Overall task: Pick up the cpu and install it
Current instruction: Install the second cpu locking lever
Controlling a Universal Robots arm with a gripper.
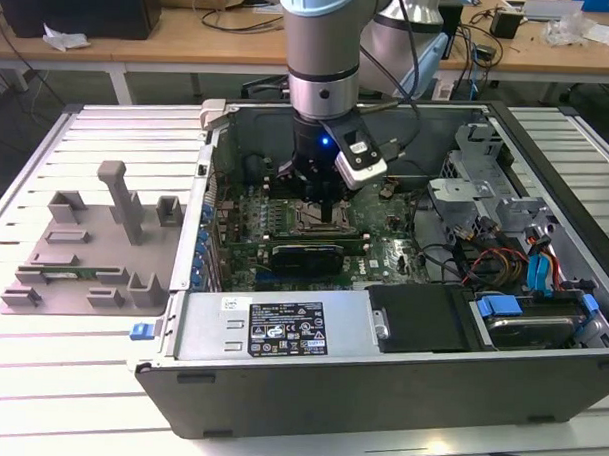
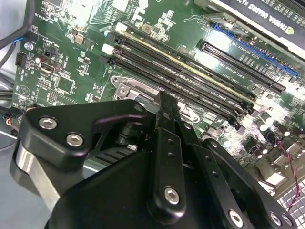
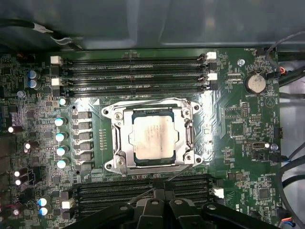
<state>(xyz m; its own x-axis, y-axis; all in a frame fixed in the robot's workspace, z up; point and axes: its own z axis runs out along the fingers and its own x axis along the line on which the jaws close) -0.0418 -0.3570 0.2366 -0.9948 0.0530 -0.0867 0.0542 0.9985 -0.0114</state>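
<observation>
The cpu (image 3: 153,139), a small square chip with a silver-grey top, lies flat inside the metal socket frame (image 3: 119,138) on the green motherboard (image 3: 238,124). My gripper (image 3: 159,185) hovers just above the board at the socket's edge, its black fingers drawn together with nothing between them. In the exterior view the gripper (image 1: 325,204) hangs over the socket (image 1: 315,221) in the middle of the open computer case (image 1: 379,381). The second wrist view has the gripper (image 2: 164,102) body in front, above the memory slots (image 2: 190,71).
Memory slots (image 3: 133,71) flank the socket on two sides. A graphics card (image 1: 309,256), a power supply (image 1: 271,327) and drive cables (image 1: 503,260) crowd the case. A grey slotted fixture tray (image 1: 84,250) lies on the table at the exterior view's left.
</observation>
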